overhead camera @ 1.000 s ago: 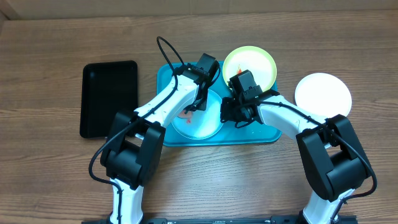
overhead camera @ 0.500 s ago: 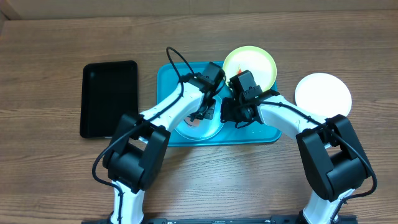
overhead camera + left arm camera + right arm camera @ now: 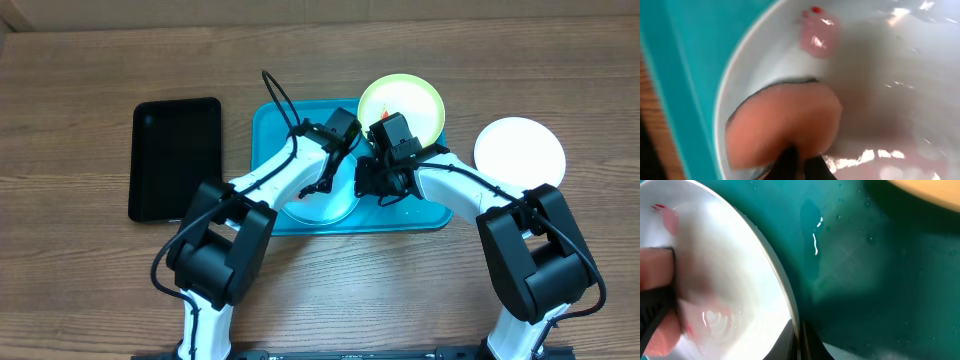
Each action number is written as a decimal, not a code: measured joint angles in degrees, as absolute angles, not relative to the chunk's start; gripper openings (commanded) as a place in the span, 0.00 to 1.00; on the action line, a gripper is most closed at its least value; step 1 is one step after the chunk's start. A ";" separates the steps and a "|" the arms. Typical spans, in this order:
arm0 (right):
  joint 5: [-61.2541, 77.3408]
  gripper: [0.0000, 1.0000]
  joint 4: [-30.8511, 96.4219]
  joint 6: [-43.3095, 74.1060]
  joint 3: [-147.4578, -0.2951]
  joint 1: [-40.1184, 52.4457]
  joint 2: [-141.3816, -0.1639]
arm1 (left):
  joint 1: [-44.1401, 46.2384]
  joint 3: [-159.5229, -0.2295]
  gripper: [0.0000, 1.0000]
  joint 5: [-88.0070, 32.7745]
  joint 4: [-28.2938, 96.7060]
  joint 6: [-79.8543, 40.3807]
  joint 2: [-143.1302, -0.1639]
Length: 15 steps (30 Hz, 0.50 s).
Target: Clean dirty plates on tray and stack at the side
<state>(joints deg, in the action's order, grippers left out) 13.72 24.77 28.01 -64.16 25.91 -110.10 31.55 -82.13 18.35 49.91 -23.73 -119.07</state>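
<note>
The light blue plate (image 3: 318, 207) lies in the turquoise tray (image 3: 268, 130). My left gripper (image 3: 330, 182) is shut on an orange sponge (image 3: 782, 125) that presses on the plate (image 3: 880, 75); a pink-red smear (image 3: 817, 32) shows just beyond the sponge. My right gripper (image 3: 366, 186) is shut on the plate's right rim (image 3: 797, 335). The yellow-green plate (image 3: 415, 100), with a red smear, sits at the tray's far right corner. The white plate (image 3: 519, 150) lies on the table to the right of the tray and looks clean.
A black rectangular tray (image 3: 175, 155) lies on the table left of the turquoise tray. The tray floor (image 3: 875, 280) is wet beside the light blue plate. Both arms cross over the tray's near half.
My left gripper has swept the sponge slightly toward the plate's near side. The right gripper has held the rim still.
</note>
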 measured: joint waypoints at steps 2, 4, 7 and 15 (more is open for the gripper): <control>13.72 0.04 24.86 27.99 -64.16 25.91 -110.10 | 30.68 -82.28 0.04 13.15 49.87 -19.51 -118.65; 13.72 0.04 24.91 28.01 -64.16 25.91 -110.10 | 29.98 -82.50 0.04 5.30 49.67 -14.55 -118.15; 13.72 0.04 24.93 28.01 -64.16 25.91 -110.10 | 30.02 -82.54 0.04 0.71 49.15 -12.32 -118.13; 13.52 0.04 24.95 28.08 -64.16 25.85 -110.10 | 30.55 -82.39 0.04 2.74 43.40 -17.10 -118.13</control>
<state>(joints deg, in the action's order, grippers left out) 13.52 24.95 28.08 -64.16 25.85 -110.10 30.55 -82.39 2.74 43.40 -17.10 -118.13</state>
